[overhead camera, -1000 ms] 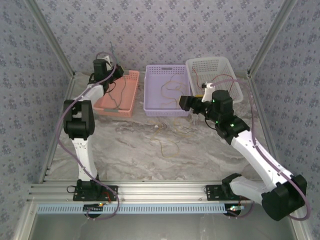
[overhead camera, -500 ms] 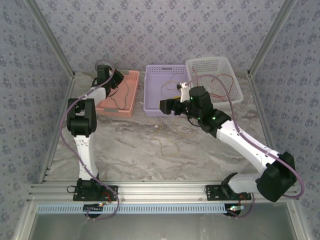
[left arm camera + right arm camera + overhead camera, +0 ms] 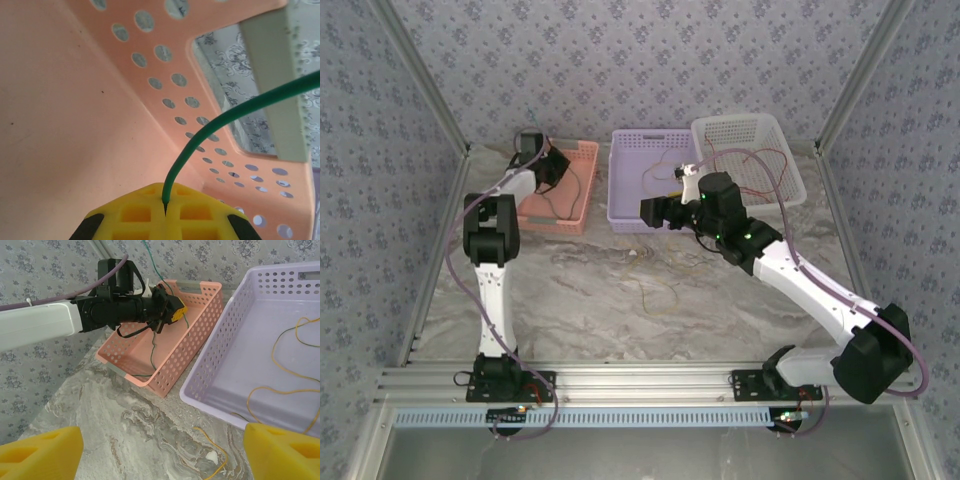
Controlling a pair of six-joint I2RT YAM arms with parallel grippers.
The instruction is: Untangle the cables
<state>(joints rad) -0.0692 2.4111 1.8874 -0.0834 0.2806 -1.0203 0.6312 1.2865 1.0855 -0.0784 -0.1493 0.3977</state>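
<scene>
as the cables seem to be going one to a basket, i judge the step in hand to be laying the green cable (image 3: 210, 127) into the pink basket (image 3: 75, 125). my left gripper (image 3: 165, 202) has its yellow pads pressed together on that wire, which rises from between them and curves away past the basket's perforated wall. from the right wrist view, this gripper hangs over the basket's far end, with a dark length of wire trailing down onto the basket floor.

my right gripper (image 3: 161, 455) is spread wide and holds nothing, hovering above the marble table (image 3: 580, 300) just in front of the purple basket (image 3: 210, 365). a yellow cable (image 3: 280, 355) lies looped inside that basket, a loose cable (image 3: 655, 290) lies on the table near it, and a red cable (image 3: 760, 160) loops in the white basket (image 3: 745, 125).

next, i think, my left jaws must part so the green wire falls wholly inside the pink walls, its tail not snagging the rim. the right arm then has the loose cable to go for, which is thin and calls for a low, careful pinch.
</scene>
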